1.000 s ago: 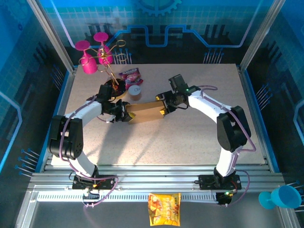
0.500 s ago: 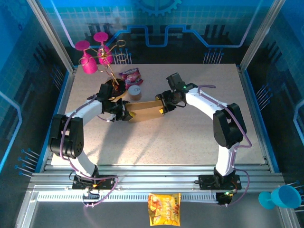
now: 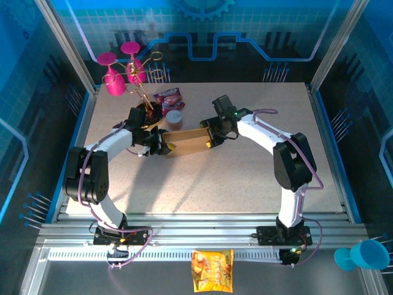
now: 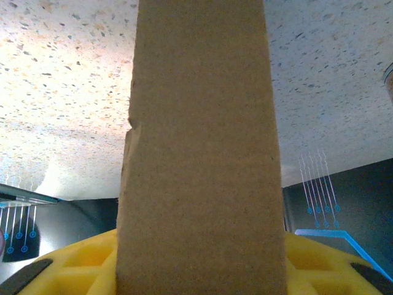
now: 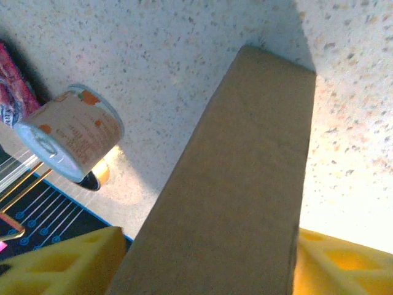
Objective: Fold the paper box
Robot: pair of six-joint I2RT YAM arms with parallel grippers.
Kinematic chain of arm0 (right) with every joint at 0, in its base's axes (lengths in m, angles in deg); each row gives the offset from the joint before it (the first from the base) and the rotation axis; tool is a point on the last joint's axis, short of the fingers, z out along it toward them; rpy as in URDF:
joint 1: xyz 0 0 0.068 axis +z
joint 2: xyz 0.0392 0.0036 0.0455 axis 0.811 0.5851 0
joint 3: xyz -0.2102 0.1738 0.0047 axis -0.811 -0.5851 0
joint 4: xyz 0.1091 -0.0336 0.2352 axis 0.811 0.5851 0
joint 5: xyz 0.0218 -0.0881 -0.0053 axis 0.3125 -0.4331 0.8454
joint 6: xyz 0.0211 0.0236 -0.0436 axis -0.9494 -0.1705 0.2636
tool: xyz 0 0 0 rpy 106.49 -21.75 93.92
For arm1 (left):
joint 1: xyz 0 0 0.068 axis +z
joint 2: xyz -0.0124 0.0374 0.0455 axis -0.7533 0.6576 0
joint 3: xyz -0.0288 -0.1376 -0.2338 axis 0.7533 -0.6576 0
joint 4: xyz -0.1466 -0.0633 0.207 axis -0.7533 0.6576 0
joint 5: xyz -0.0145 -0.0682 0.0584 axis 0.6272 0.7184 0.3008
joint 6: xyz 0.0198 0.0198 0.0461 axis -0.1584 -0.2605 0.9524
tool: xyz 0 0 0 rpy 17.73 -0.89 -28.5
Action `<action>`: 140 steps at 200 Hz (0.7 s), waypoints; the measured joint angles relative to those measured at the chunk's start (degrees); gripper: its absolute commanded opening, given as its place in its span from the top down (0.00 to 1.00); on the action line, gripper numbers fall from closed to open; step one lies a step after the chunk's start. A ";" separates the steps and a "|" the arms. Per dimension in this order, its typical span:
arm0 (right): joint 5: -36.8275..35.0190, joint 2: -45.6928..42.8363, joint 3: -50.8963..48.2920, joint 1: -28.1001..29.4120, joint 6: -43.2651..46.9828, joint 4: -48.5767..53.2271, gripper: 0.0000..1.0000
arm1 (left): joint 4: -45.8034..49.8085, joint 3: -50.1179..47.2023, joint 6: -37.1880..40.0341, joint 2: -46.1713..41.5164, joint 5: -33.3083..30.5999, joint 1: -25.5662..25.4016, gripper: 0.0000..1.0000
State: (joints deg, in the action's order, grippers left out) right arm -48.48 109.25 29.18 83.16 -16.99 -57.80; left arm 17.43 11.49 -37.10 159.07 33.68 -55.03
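Nearest, on the dark surface in front of the two arm bases, an orange-yellow snack packet (image 3: 212, 270), and off at the near right corner a blue cup (image 3: 366, 253). Farther in, over the middle of the speckled table (image 3: 258, 184), the paper box (image 3: 187, 142): plain brown cardboard in a shallow box shape, long axis running left to right, the right end a little farther back. Flanked by both arms, one at each short end. At the left end, the left gripper (image 3: 161, 146), jaws closed down onto the paper box and kept apart only by its width. From the left wrist, the paper box (image 4: 201, 153) running straight out between the yellow fingers (image 4: 73, 267), with a small nick in its left edge. At the right end, the right gripper (image 3: 212, 137), jaws fairly wide and astride the cardboard. From the right wrist, the paper box (image 5: 245, 184) passing between two yellow fingers (image 5: 61, 264), both close against it, with no telling whether pressing or merely alongside. No telling either whether resting on the table or held just off it. Just beyond the box, near its left end and apart from it, a small can (image 3: 175, 117) with a pale label and orange marks. Beyond that, a pink packet (image 3: 168, 97). Farthest, at the back left corner, two pink stemmed glasses (image 3: 115, 83) beside a gold wire stand (image 3: 150, 64).
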 measured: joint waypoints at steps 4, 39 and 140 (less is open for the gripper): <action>-0.11 0.00 -0.31 0.00 0.11 -0.15 0.24 | -0.07 0.00 0.00 0.00 0.00 0.00 1.00; 1.33 -1.77 -3.06 -0.85 2.27 -3.52 0.21 | -0.26 0.00 0.00 0.07 0.00 0.00 1.00; 7.26 -13.57 -9.68 -6.19 8.00 -9.42 0.35 | -0.52 0.04 0.00 0.42 0.09 0.35 1.00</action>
State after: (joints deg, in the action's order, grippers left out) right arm -41.23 95.67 19.50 76.98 -8.99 -67.22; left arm 16.91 11.54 -37.10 159.48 33.77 -54.68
